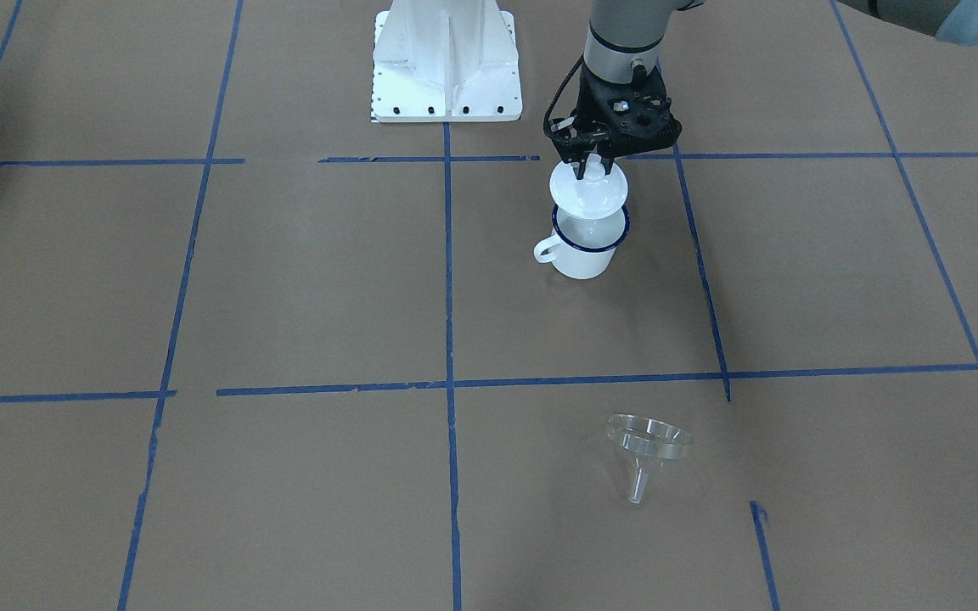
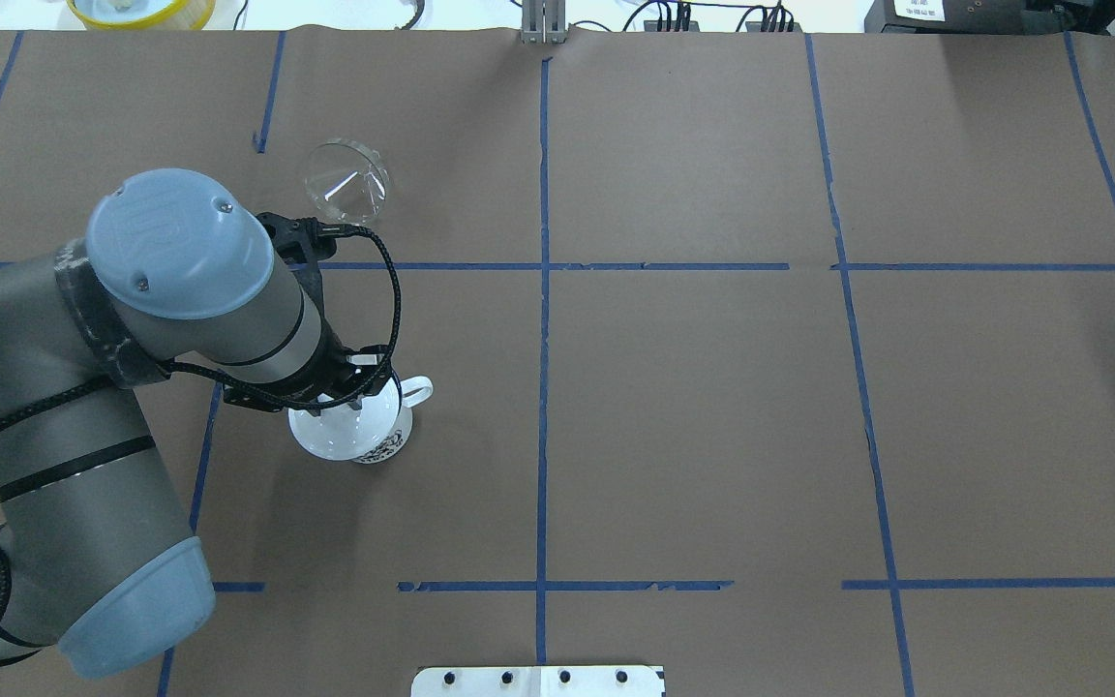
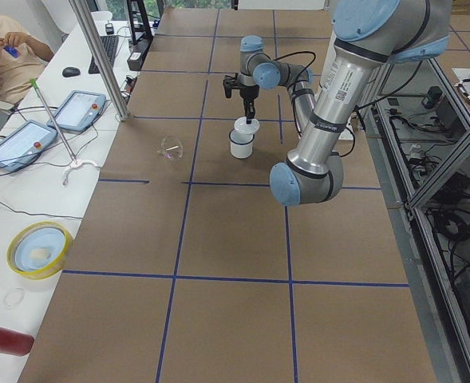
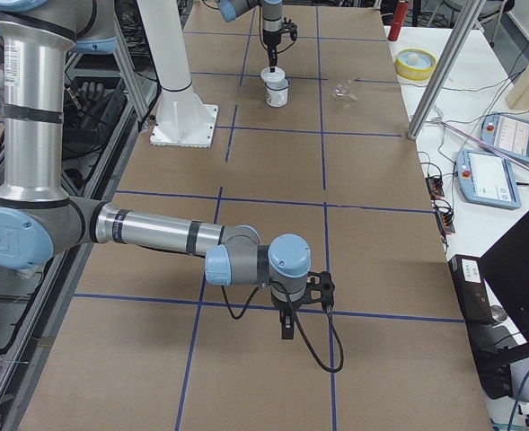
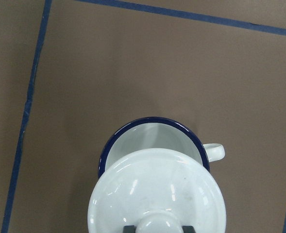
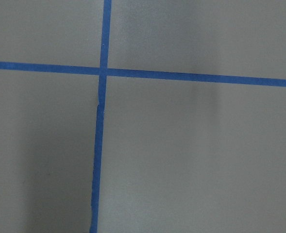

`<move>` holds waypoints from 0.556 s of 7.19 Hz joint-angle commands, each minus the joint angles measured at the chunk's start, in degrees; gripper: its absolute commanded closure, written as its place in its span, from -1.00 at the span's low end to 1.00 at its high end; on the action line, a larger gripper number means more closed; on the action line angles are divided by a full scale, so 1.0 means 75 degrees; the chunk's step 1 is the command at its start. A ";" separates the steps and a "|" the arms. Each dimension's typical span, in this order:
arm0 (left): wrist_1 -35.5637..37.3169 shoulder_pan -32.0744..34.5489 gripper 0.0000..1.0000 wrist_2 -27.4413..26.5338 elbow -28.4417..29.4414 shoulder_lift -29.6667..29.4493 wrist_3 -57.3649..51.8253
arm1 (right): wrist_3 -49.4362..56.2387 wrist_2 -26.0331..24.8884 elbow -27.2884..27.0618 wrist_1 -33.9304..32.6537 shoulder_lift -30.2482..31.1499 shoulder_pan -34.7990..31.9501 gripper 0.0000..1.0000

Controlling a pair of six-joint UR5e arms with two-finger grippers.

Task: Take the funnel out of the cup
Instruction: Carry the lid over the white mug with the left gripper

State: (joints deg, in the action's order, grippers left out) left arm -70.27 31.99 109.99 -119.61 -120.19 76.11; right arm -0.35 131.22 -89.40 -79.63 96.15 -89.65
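Note:
The white mug (image 1: pixel 582 253) with a dark blue rim stands on the table, its inside open in the left wrist view (image 5: pixel 152 138). My left gripper (image 1: pixel 591 165) is shut on the knob of a white round lid (image 1: pixel 589 195) and holds it just above the mug's rim, partly over it (image 5: pixel 157 194). The clear funnel (image 1: pixel 649 441) lies on its side on the table, well apart from the mug, and shows in the overhead view (image 2: pixel 346 181). My right gripper (image 4: pixel 286 330) hangs over bare table far from both; I cannot tell whether it is open or shut.
The white robot base plate (image 1: pixel 446 76) stands behind the mug. Blue tape lines cross the brown table. A side table holds a yellow bowl (image 3: pixel 39 247) and tablets (image 3: pixel 79 110), with an operator (image 3: pixel 3 48) seated there.

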 commanded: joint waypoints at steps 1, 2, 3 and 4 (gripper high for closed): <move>-0.0098 0.0000 1.00 -0.0028 0.0046 0.0029 -0.0046 | 0.0000 0.0000 0.0002 0.0000 0.0000 0.0000 -1.00; -0.0366 0.0000 1.00 -0.0040 0.0267 0.0065 -0.0046 | 0.0000 0.0000 0.0002 0.0000 0.0000 0.0000 -1.00; -0.0543 0.0000 1.00 -0.0040 0.0397 0.0065 -0.0046 | 0.0000 0.0000 0.0002 0.0000 0.0000 0.0000 -1.00; -0.0556 0.0023 1.00 -0.0063 0.0398 0.0077 -0.0046 | 0.0000 0.0000 0.0002 0.0000 0.0000 0.0000 -1.00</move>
State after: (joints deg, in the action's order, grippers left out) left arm -73.66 32.04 109.66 -117.17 -119.73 75.77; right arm -0.35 131.22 -89.39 -79.63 96.15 -89.65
